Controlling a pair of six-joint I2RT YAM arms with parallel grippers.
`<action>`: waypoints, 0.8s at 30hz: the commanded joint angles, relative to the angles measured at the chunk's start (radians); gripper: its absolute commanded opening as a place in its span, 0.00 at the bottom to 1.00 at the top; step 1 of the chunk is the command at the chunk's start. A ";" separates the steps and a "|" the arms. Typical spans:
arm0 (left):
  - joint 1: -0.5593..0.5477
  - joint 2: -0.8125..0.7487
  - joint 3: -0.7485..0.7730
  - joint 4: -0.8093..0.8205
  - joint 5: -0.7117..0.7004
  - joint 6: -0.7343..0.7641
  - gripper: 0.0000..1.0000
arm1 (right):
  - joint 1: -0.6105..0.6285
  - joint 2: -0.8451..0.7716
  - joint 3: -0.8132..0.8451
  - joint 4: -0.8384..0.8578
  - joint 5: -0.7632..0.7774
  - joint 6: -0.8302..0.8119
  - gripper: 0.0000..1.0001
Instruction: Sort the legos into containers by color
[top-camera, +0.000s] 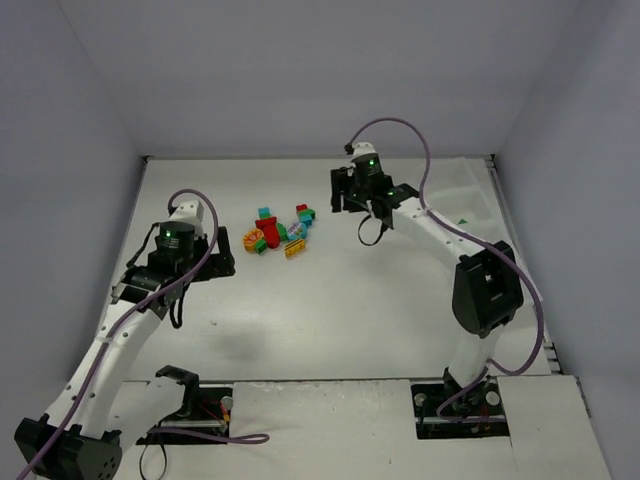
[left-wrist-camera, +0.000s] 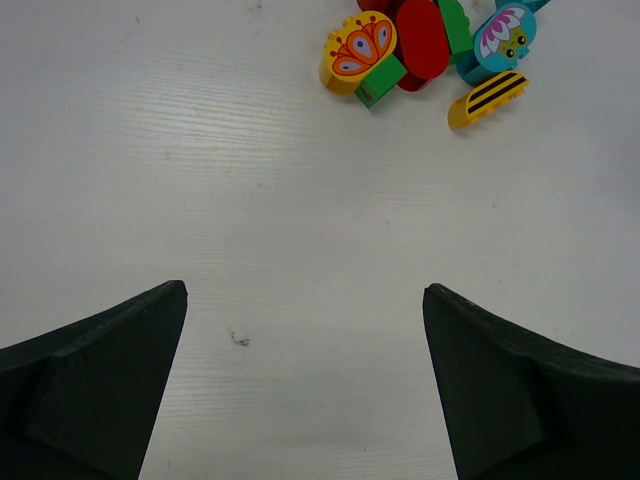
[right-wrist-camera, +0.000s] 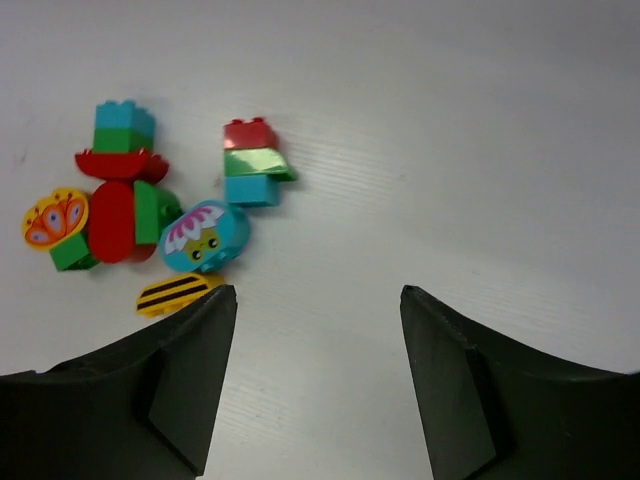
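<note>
The legos (top-camera: 280, 232) lie in a loose cluster at the middle back of the table, in red, green, yellow and teal. My left gripper (top-camera: 218, 266) is open and empty, just left of the cluster. In the left wrist view (left-wrist-camera: 305, 300) a yellow butterfly piece (left-wrist-camera: 358, 48), a red oval (left-wrist-camera: 422, 38) and a striped yellow piece (left-wrist-camera: 488, 97) lie well ahead of it. My right gripper (top-camera: 342, 194) is open and empty, right of the cluster. In the right wrist view (right-wrist-camera: 318, 295) a teal flower piece (right-wrist-camera: 203, 236) and a red-green-teal stack (right-wrist-camera: 252, 162) lie ahead on the left. The translucent tray (top-camera: 470, 195) lies at the far right.
White walls close the table in on the left, back and right. A small green speck (top-camera: 462, 220) shows in the tray area. The right arm's black forearm (top-camera: 485, 290) stands over the right side of the table.
</note>
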 joint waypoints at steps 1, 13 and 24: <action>-0.005 0.010 0.042 0.023 0.004 0.004 0.97 | 0.105 0.057 0.039 0.116 -0.099 -0.048 0.64; -0.005 -0.065 0.033 -0.075 -0.020 -0.002 0.97 | 0.292 0.272 0.139 0.148 -0.030 -0.094 0.91; -0.005 -0.094 0.042 -0.119 -0.036 -0.002 0.97 | 0.314 0.386 0.197 0.121 0.153 -0.089 0.90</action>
